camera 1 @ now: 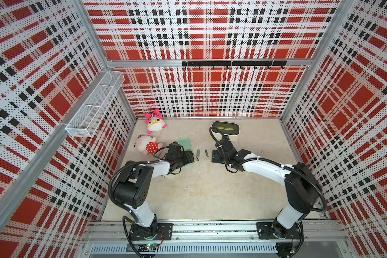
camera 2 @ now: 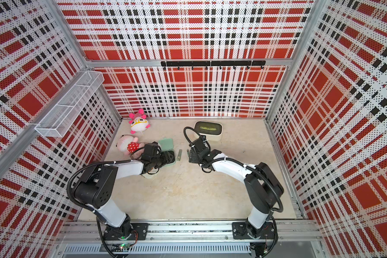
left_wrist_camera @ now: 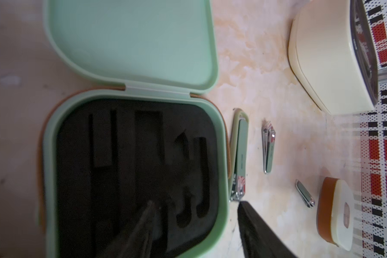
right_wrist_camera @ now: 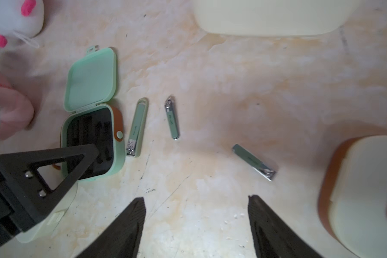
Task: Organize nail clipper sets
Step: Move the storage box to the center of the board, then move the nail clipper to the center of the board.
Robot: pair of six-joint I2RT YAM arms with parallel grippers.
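The mint green case (left_wrist_camera: 224, 156) lies open, its lid (left_wrist_camera: 134, 44) flat and its black slotted insert (left_wrist_camera: 125, 167) bare. My left gripper (left_wrist_camera: 196, 206) is open astride the case's side wall, one finger over the insert and one outside. Three silver clippers lie beside the case: a large one (left_wrist_camera: 239, 156), a medium one (left_wrist_camera: 268, 147) and a small one (left_wrist_camera: 304, 194). A shut cream case (right_wrist_camera: 366, 189) with a brown band lies beyond them. My right gripper (right_wrist_camera: 196, 201) hangs open over bare table, short of the small clipper (right_wrist_camera: 255, 163). Another pale case (right_wrist_camera: 43, 223) lies under the left arm.
A larger cream box (camera 1: 225, 128) with a dark window stands at the back. Two pink plush toys (camera 1: 154, 122) (camera 1: 148, 145) lie at the back left near the mint case. A wire basket (camera 1: 94, 102) hangs on the left wall, a hook rail (camera 1: 232, 63) on the back wall.
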